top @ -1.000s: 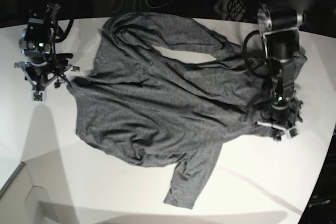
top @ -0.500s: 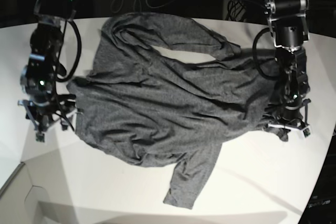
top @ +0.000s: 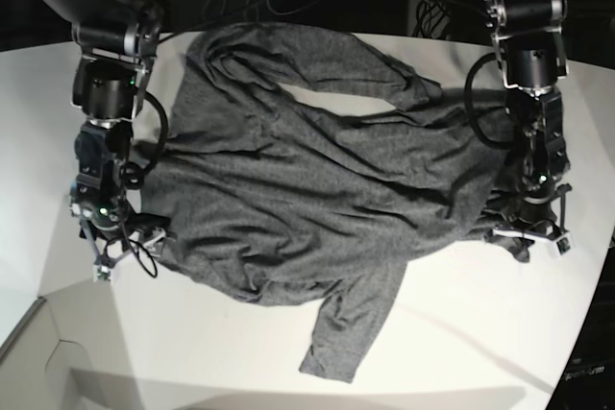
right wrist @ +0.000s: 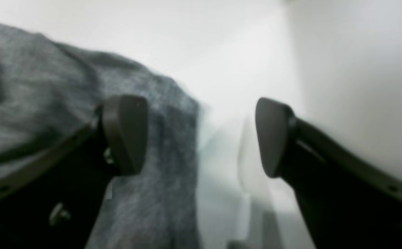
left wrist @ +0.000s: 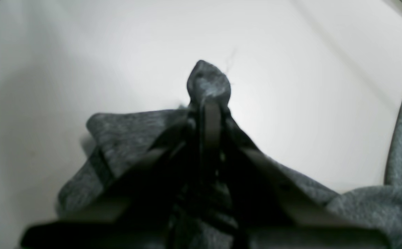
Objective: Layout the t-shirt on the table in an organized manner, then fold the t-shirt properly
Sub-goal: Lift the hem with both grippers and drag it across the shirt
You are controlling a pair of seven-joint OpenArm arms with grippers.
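We see t-shirt (top: 307,180) spread rumpled across table (top: 461,333) middle. Left gripper (top: 527,235) pinched tight on t-shirt corner near table's right edge. Right gripper (right wrist: 201,138) gaping wide, holding nothing, t-shirt edge beneath one finger (right wrist: 124,133).

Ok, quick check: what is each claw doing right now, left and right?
Left claw: closed on a bunched edge of the t-shirt.
Right claw: open, holding nothing, at the t-shirt's edge.
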